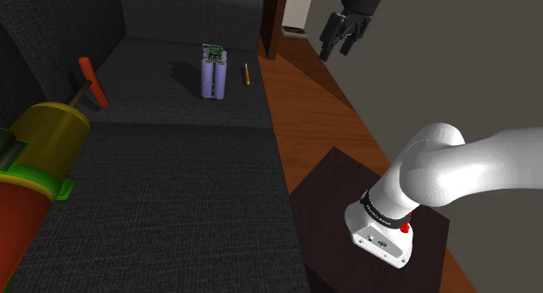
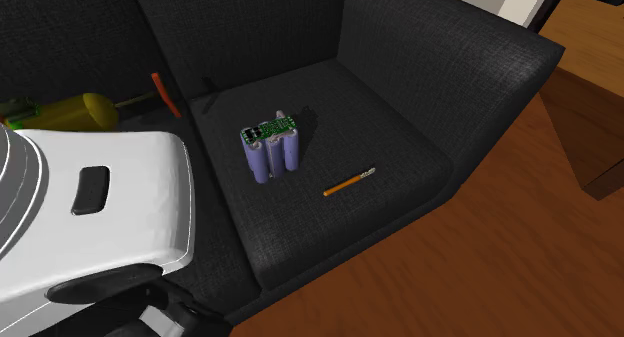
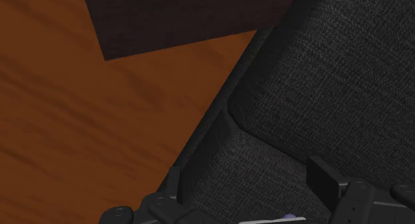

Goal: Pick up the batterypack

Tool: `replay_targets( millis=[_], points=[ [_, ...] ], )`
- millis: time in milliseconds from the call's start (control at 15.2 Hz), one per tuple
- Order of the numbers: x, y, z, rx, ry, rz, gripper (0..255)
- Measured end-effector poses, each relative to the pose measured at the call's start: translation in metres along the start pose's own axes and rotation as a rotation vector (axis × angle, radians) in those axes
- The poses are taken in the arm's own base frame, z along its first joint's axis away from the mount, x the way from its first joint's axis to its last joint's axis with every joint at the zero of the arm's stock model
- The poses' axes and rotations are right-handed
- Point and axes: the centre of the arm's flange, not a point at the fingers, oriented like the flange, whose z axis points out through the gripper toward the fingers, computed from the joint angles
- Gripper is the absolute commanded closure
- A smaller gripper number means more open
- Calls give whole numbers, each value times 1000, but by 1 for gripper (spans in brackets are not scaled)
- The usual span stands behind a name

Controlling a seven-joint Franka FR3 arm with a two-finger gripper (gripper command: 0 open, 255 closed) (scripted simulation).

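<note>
Dark grey fabric covers the couch (image 1: 174,178) where the battery pack (image 1: 214,74) sits on the far seat cushion, purple cells with a green board on top and an orange pencil (image 1: 246,73) just beside it. The gripper (image 1: 339,48) hangs high over the wooden floor (image 1: 305,104), off the shoulder view's right of the couch and well apart from the pack. Its fingers (image 3: 326,179) stand spread, clasping nothing (the wrist view makes this plain). By my judgement none of the pick is done: approach, descent, closing and lift all remain. A purple sliver between the fingers may be the pack, though too little shows.
</note>
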Motion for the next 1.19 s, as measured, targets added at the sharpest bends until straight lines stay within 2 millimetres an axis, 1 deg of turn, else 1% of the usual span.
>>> replay_targets(
  millis=[66,132,396,528,660,792,858,924,1188],
  points=[
    [0,0,0,0,0,0,0],
    [5,-2,1,0,1,0,0],
    [46,-16,14,-4,3,2,0],
    [72,-22,23,-6,5,3,0],
    [94,-34,31,-7,6,4,0],
    [116,-39,38,-9,8,5,0],
    [130,-47,40,-10,9,6,0],
    [145,-47,43,-11,10,6,0],
    [188,-60,60,-15,13,9,0]
  ],
)
